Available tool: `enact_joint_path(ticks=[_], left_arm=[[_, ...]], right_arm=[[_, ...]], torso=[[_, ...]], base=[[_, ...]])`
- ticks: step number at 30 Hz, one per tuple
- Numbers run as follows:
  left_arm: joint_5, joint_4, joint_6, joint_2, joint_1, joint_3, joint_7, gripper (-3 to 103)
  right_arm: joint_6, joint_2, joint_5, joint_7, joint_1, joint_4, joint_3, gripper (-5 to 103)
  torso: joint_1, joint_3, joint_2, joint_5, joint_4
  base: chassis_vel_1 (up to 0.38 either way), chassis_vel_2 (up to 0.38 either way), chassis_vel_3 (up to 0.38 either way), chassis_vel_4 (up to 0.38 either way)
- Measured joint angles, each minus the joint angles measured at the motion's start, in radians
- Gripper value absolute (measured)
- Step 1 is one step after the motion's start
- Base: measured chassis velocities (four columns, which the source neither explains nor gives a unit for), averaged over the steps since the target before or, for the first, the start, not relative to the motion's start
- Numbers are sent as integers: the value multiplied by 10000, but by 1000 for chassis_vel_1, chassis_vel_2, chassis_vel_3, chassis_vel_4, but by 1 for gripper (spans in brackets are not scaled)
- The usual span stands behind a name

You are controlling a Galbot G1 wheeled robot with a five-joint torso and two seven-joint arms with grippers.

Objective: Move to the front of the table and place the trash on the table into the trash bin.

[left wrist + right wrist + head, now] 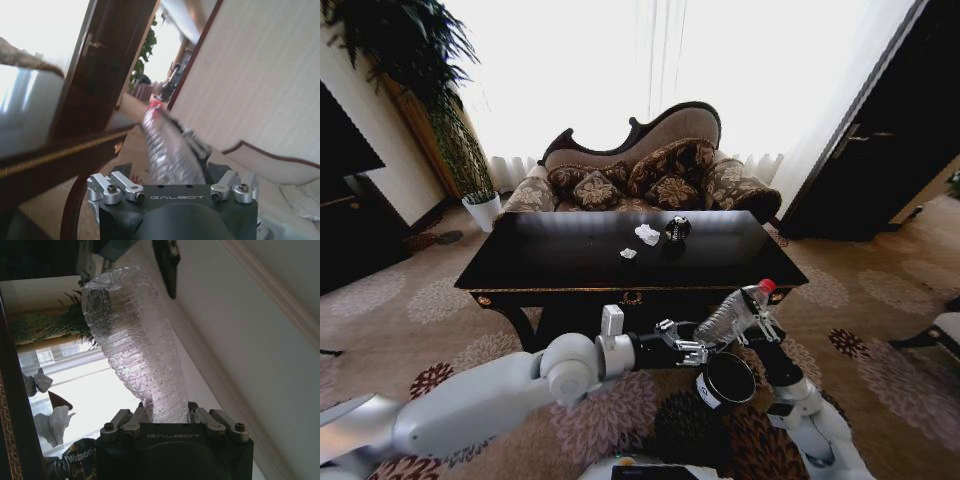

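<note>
The clear plastic bottle (730, 315) with a red cap hangs tilted over the carpet in front of the table (550, 262). My right gripper (760, 325) is shut on the bottle (137, 345) near its neck. My left gripper (692, 350) stands open at the bottle's base, with its fingers on either side of the bottle (170, 150). Just below both grippers stands the black trash bin (708, 392) with a white label. On the glossy top lie a white paper wad (647, 234), a black ball-like wad (677, 229) and a smaller white wad (628, 254).
A patterned sofa (640, 165) stands behind the table. A white plant pot (482, 210) sits at the far left and a dark door (880, 150) at the right. Floral carpet (880, 370) lies open on both sides of the table.
</note>
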Motion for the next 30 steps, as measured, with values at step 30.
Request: enact_joint_path(ticks=[30], left_arm=[[5053, 69, -1308, 2356, 5292, -7811, 723, 100]], right_arm=[[-130, 584, 3957, -1923, -1211, -65, -108, 30]], torso=[[1, 0, 0, 1, 1]], base=[[0, 0, 0, 0]])
